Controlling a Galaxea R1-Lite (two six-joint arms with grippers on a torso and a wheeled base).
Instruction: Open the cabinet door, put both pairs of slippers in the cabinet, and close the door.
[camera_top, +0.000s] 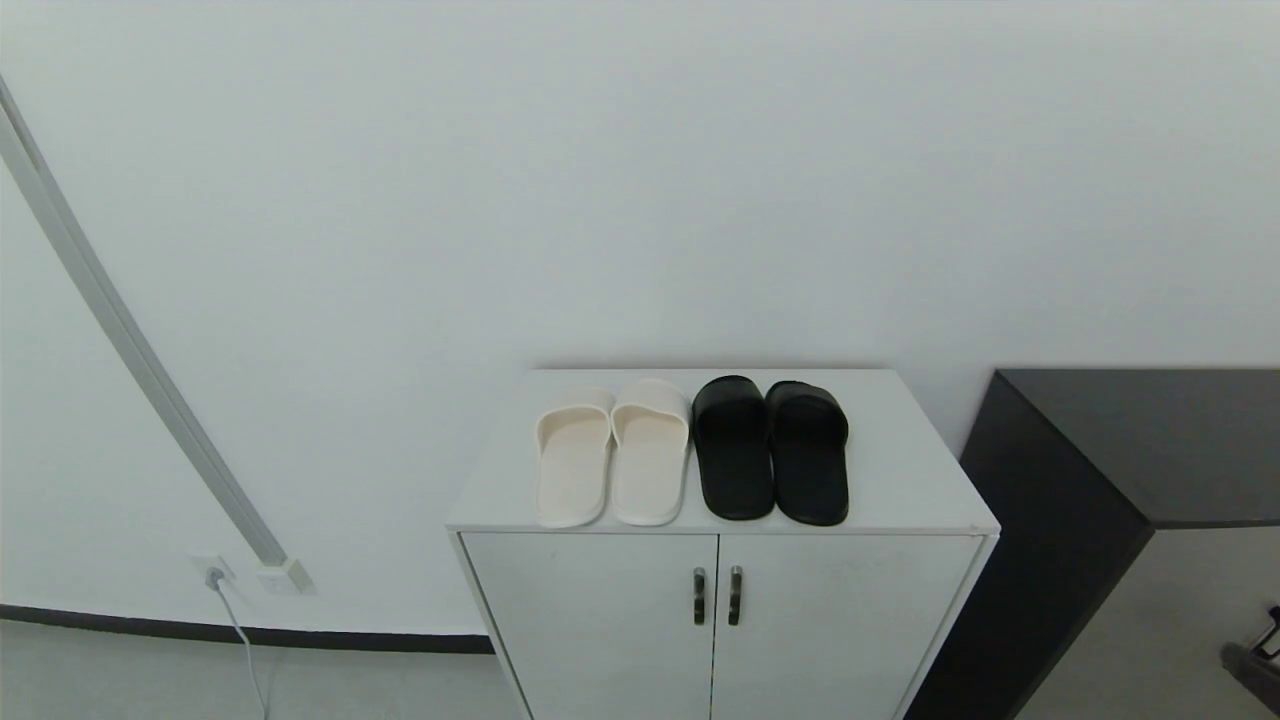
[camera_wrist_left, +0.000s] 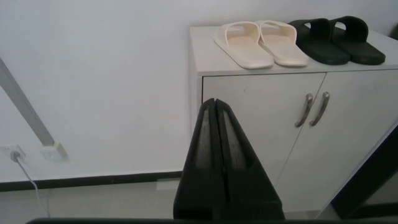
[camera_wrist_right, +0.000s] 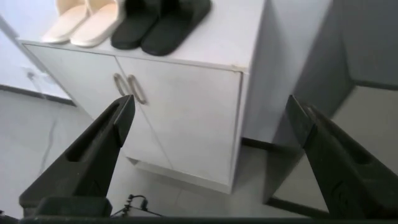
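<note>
White laminate covers the white two-door cabinet (camera_top: 880, 470), which stands ahead of both hands and well apart from them, its two doors (camera_top: 590, 620) shut and flush. The pair of cream foam slippers (camera_top: 640, 455) and the pair of black foam slippers (camera_top: 735, 450) lie side by side on its top, toes to the wall, higher than either hand and beyond it. The left hand (camera_wrist_left: 215, 106) has its dark fingers pressed together with nothing between them, and it points toward the cabinet's left door. The right hand (camera_wrist_right: 210, 99) is spread wide and empty, with the two slim metal bar handles (camera_top: 699, 596) farther off, beyond its left finger. No step looks begun, so the door opening is the one in hand. The next move probably calls for bringing the spread right hand up to one bar, closing on it across its thin width, and pulling back along the door's arc. The two bars hang just beside each other at the centre seam, so the fingers must straddle one only. The black block-shaped sideboard (camera_top: 1100, 470) beside the cabinet could limit the right door's swing.
</note>
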